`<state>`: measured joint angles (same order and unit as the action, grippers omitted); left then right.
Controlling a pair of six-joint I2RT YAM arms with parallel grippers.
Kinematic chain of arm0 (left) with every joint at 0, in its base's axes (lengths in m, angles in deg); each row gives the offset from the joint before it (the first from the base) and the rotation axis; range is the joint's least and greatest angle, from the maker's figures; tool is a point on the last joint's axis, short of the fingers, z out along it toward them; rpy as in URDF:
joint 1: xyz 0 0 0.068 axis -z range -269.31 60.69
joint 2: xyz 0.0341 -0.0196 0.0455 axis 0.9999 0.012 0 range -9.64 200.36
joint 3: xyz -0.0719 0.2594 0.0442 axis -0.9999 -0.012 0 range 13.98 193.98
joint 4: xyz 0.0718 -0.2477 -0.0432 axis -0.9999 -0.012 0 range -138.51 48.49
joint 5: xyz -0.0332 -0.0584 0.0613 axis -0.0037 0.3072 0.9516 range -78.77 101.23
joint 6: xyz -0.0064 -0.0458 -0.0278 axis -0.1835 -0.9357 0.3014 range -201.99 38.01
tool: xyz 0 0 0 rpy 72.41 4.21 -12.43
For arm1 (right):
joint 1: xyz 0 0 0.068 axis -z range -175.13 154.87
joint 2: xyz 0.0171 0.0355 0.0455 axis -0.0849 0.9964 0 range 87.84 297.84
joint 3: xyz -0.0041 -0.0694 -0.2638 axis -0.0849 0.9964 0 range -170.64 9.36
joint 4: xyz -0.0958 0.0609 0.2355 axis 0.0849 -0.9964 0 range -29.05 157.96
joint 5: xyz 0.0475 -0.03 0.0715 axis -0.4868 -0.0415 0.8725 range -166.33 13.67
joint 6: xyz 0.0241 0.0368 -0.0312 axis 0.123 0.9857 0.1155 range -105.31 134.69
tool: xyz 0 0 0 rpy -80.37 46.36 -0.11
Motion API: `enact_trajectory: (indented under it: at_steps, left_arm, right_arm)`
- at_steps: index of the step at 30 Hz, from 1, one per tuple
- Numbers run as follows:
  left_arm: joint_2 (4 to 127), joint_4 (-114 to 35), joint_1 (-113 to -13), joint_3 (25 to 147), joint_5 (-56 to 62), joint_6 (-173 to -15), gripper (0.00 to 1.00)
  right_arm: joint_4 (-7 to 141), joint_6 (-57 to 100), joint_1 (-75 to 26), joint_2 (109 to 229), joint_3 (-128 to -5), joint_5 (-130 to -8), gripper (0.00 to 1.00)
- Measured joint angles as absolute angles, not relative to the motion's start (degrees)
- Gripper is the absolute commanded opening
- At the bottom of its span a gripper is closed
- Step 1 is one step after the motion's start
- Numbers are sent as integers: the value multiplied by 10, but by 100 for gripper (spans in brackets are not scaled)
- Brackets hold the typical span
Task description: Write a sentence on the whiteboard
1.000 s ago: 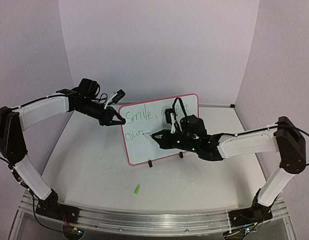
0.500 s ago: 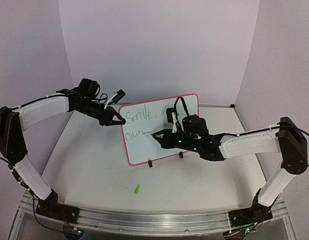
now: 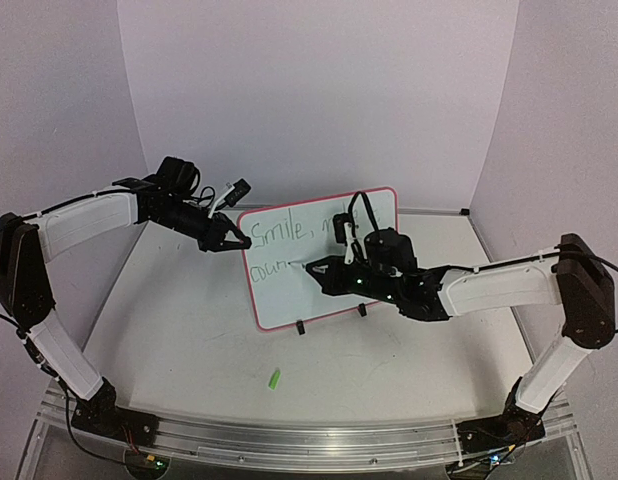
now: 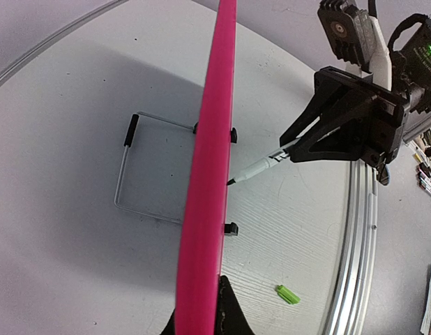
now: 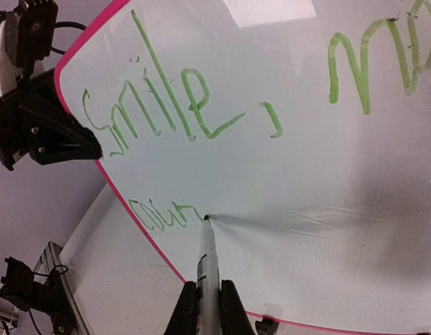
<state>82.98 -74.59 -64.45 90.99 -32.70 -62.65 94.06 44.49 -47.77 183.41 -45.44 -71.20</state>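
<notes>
The whiteboard [image 3: 287,298] stands tilted on the table, white with a pink rim [image 4: 210,174]. Green writing on it reads "Smile," [image 5: 167,105] on the first line, with further words partly hidden by my right arm, and "coun" [image 5: 163,213] below. My left gripper [image 3: 229,243] is shut on the board's upper left rim, its jaws [image 4: 201,307] pinching the pink edge. My right gripper [image 5: 207,286] is shut on a marker [image 5: 206,255], whose tip touches the board just right of "coun". The left wrist view shows the marker [image 4: 261,166] meeting the board's face.
A green marker cap [image 3: 275,379] lies on the table in front of the board, also seen near the rail [image 4: 287,294]. A wire stand [image 4: 142,167] props the board from behind. Two black clip feet [image 3: 301,327] hold its lower edge.
The right gripper has shifted slightly right and up with the marker, its tip still on the second line. The left arm and the board have not moved.
</notes>
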Motion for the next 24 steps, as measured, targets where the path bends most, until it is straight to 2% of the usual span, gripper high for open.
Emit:
enact_trajectory:
  at_steps: [24]
  left_arm:
    - [830,-746,-644,910,-327,-627,0]
  right_arm:
    - [935,448,-480,1829,-460,-747,0]
